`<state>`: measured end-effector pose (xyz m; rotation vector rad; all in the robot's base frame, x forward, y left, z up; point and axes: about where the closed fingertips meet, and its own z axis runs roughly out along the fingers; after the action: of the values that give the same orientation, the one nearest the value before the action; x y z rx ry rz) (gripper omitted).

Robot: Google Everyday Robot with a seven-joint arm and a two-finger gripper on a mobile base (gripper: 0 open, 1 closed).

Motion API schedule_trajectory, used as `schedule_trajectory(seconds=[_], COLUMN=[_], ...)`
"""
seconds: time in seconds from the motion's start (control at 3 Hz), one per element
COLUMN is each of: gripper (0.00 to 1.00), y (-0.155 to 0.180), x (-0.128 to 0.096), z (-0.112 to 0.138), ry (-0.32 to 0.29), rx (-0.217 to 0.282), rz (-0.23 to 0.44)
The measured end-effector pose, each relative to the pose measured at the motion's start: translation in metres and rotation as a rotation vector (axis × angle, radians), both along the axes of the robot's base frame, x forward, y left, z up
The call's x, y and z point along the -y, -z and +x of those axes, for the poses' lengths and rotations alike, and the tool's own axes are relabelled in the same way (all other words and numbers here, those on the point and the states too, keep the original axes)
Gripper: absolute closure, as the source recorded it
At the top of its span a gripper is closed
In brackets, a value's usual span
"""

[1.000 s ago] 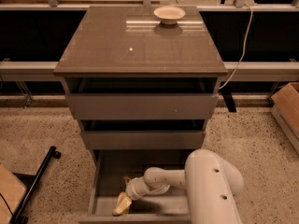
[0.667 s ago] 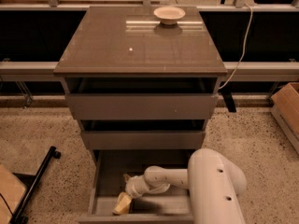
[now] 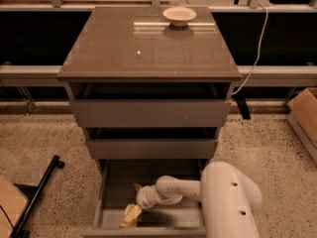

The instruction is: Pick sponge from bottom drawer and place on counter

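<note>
1. Shifted slightly right since 1 s ago: white arm (image 3: 229,197). Nothing else moved.
2. Counter (image 3: 148,53) on top, with a bowl (image 3: 179,16) at its far edge.
3. Bottom drawer (image 3: 148,230) pulled open. For a clean pick: close gently, then lift straight up past the 2 drawers above.
4. Gripper (image 3: 137,208) low at the drawer's front left, right at the sponge. It is wide open and holds nothing.
5. Sponge (image 3: 131,216) tilted near the drawer's front wall.
</note>
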<state>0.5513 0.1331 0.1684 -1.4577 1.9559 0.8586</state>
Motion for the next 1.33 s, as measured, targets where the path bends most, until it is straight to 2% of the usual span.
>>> schedule_trajectory(seconds=[0.67,1.0,1.33], gripper=[0.00,0.00,0.18], y=[0.037,0.050,0.051], x=[0.029,0.030,0.024], z=[0.023,0.016,0.005], ry=[0.079,0.106,0.120], rx=[-0.046,-0.074,-0.075], rz=[0.035,0.035,0.022])
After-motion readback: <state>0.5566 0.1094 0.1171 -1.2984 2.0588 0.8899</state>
